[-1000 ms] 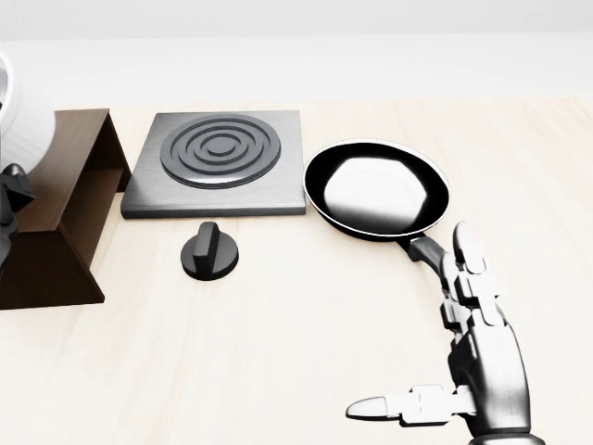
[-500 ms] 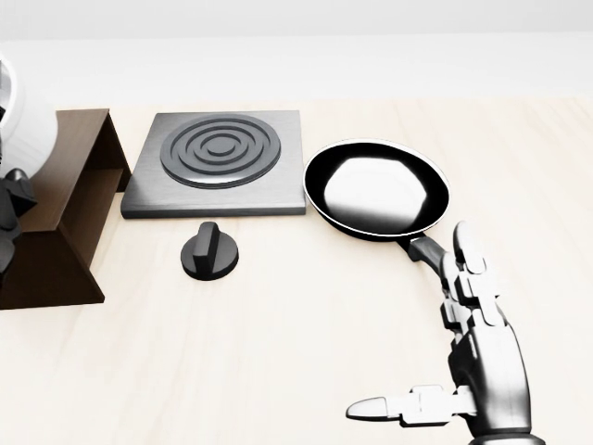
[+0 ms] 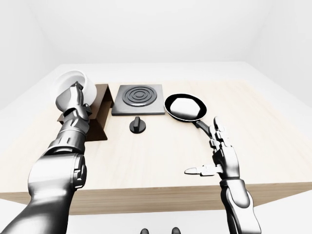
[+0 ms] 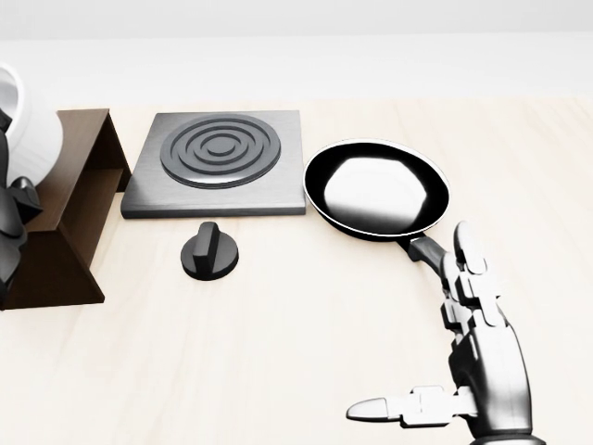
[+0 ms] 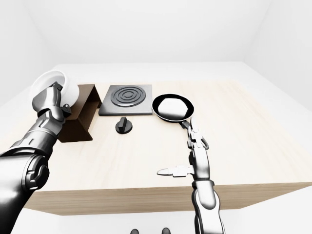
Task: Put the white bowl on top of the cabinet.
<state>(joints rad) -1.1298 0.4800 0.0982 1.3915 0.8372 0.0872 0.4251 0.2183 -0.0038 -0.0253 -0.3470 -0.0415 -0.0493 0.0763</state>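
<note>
The white bowl (image 3: 71, 87) is tilted on its side, held up at the left of the left-eye view, over the left part of the dark brown cabinet (image 3: 101, 115). My left hand (image 3: 78, 93) is shut on the bowl's rim from below. In the head view only the bowl's right part (image 4: 28, 120) shows at the left edge, above the cabinet (image 4: 82, 185). My right hand (image 3: 204, 148) is open and empty, fingers spread, low at the right, just below the pan's handle.
A grey hotplate (image 4: 220, 159) with dark rings lies right of the cabinet. A black knob (image 4: 209, 252) stands below it. A black frying pan (image 4: 375, 190) lies to its right, handle pointing at my right hand. The wooden table's near edge (image 3: 156, 192) runs along the bottom.
In the head view the bowl and my left hand have shifted a little to the right, over the cabinet. The right hand has not moved.
</note>
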